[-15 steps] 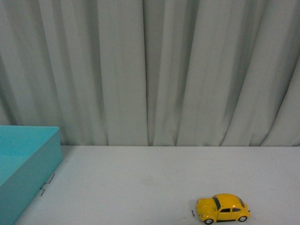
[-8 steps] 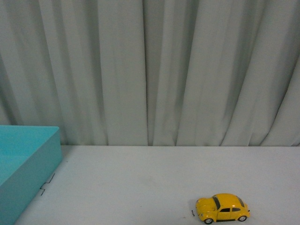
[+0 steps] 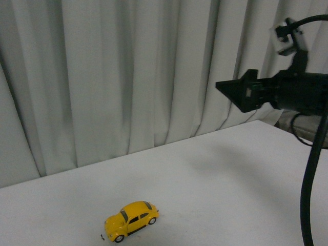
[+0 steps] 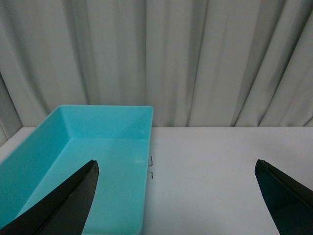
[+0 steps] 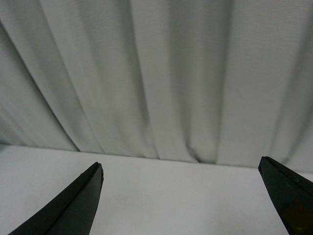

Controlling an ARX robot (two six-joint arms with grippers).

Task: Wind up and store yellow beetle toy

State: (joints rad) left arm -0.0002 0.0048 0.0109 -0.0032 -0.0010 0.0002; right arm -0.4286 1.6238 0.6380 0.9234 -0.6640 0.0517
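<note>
- While the beetle [image 3: 130,221] is sitting upright on the bench [image 3: 220,174], we are hovering the right gripper [image 5: 181,161] well apart from it, fingers spread wide.
- We are holding the left gripper [image 4: 176,161] spread wide too, facing a turquoise bin [image 4: 102,106] on the bench.

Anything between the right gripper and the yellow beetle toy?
Nothing. In the front view only bare white table lies between the right gripper, raised off the surface, and the yellow beetle toy. The right wrist view does not show the toy.
</note>
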